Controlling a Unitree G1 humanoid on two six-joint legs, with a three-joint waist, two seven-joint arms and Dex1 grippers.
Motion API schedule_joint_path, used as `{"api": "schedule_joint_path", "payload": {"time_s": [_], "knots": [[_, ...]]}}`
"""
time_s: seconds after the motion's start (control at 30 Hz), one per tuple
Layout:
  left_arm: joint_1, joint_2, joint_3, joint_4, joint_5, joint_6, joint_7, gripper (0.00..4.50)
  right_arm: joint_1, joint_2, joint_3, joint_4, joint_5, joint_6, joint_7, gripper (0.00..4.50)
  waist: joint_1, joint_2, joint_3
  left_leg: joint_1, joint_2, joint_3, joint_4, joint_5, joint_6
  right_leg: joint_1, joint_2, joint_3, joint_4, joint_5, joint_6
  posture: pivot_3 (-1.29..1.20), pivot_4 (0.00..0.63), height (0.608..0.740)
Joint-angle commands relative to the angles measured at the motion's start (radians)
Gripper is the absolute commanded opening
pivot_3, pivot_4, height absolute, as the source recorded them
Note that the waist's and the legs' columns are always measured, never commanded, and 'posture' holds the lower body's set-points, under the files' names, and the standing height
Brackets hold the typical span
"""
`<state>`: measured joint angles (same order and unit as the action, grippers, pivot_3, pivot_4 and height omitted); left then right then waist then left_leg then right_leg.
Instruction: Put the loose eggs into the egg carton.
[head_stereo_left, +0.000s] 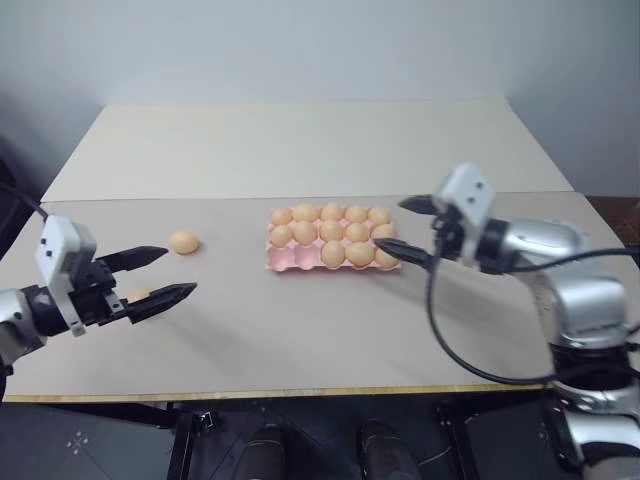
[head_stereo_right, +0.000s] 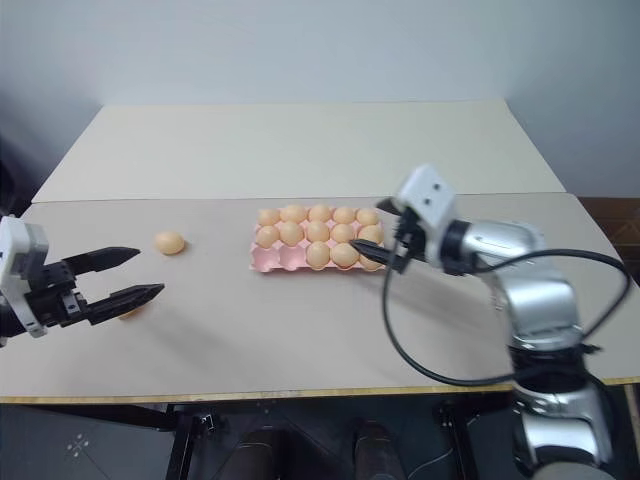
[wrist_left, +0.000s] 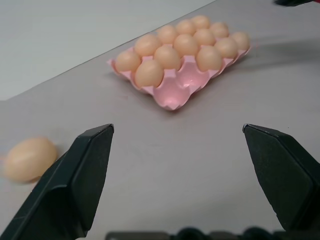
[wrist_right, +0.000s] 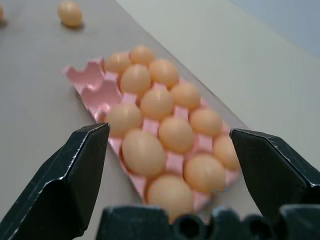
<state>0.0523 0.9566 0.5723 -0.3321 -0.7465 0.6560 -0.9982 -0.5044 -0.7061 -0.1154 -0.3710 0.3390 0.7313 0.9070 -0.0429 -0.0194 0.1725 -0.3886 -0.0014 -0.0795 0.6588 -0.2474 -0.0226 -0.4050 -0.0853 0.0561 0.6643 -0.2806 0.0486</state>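
Note:
The pink egg carton (head_stereo_left: 287, 259) lies mid-table and holds several eggs; two cups (wrist_left: 176, 91) at its front left corner are bare. One loose egg (head_stereo_left: 184, 241) rests on the table left of the carton. A second loose egg (head_stereo_left: 140, 294) sits just behind my left gripper's lower finger. My left gripper (head_stereo_left: 166, 272) is open and holds nothing; it hovers at the table's left and points toward the carton. My right gripper (head_stereo_left: 390, 224) is open and bare, at the carton's right end just above the eggs (wrist_right: 144, 151) there.
The table's far half (head_stereo_left: 300, 145) is a lighter bare surface behind a seam. The table's front edge (head_stereo_left: 300, 392) runs close below both arms. A black cable (head_stereo_left: 450, 350) loops from my right arm over the table's right part.

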Motion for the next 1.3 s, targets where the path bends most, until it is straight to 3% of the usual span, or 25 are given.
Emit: {"api": "schedule_joint_path", "payload": {"time_s": [0.03,0.23,0.47,0.8,1.03,1.13,1.3], "knots": [[0.012,0.004,0.053,-0.017,-0.010,-0.011,-0.009,4.50,0.112,-0.071,-0.155,-0.101,0.123,-0.014,0.093,4.48,-0.001,0.000,0.000,0.000,0.000,0.000,0.000,0.000,0.000,0.000,0.001,0.000,0.000,0.000,0.000,0.00,0.150,0.740],[0.032,-0.015,0.088,-0.046,-0.017,0.032,0.065,4.50,0.188,-0.114,-0.161,-0.114,0.152,-0.053,0.089,4.48,-0.007,0.000,0.000,0.002,0.001,0.003,0.000,-0.001,0.001,0.001,0.001,0.003,0.001,0.000,0.000,0.00,0.150,0.740],[0.176,0.031,0.136,-0.076,0.103,0.194,0.215,4.50,0.189,-0.113,-0.150,-0.125,0.177,-0.061,0.059,4.48,-0.002,0.000,0.000,0.001,0.001,0.002,0.000,-0.001,0.001,0.000,0.001,0.003,0.000,0.000,0.000,0.00,0.150,0.740],[-0.127,0.006,-0.137,0.146,0.202,0.340,0.416,4.50,0.179,-0.127,-0.146,-0.131,0.207,-0.064,0.043,4.48,0.022,-0.001,0.000,0.000,0.000,0.002,0.000,-0.001,0.001,0.001,0.000,0.002,-0.001,0.000,0.001,0.00,0.150,0.740],[-0.207,0.019,-0.283,0.263,0.262,0.315,0.366,4.50,0.185,-0.135,-0.164,-0.161,0.231,-0.057,0.014,4.48,0.013,-0.001,0.000,0.000,0.000,0.002,0.000,-0.001,0.001,0.000,0.000,0.002,0.000,0.000,0.001,0.00,0.150,0.740],[-0.226,0.030,-0.317,0.289,0.287,0.310,0.360,3.95,0.193,-0.139,-0.168,-0.168,0.238,-0.055,0.003,4.50,0.014,-0.001,0.000,0.000,0.000,0.002,0.000,-0.001,0.001,0.000,0.000,0.002,0.000,0.000,0.001,0.00,0.150,0.740],[-0.233,0.027,-0.310,0.303,0.322,0.254,0.354,2.40,0.209,-0.148,-0.176,-0.164,0.249,-0.063,-0.006,4.50,0.015,-0.001,0.000,0.000,0.000,0.002,0.000,-0.001,0.001,0.000,0.000,0.002,0.000,0.000,0.001,0.00,0.150,0.740]]}}
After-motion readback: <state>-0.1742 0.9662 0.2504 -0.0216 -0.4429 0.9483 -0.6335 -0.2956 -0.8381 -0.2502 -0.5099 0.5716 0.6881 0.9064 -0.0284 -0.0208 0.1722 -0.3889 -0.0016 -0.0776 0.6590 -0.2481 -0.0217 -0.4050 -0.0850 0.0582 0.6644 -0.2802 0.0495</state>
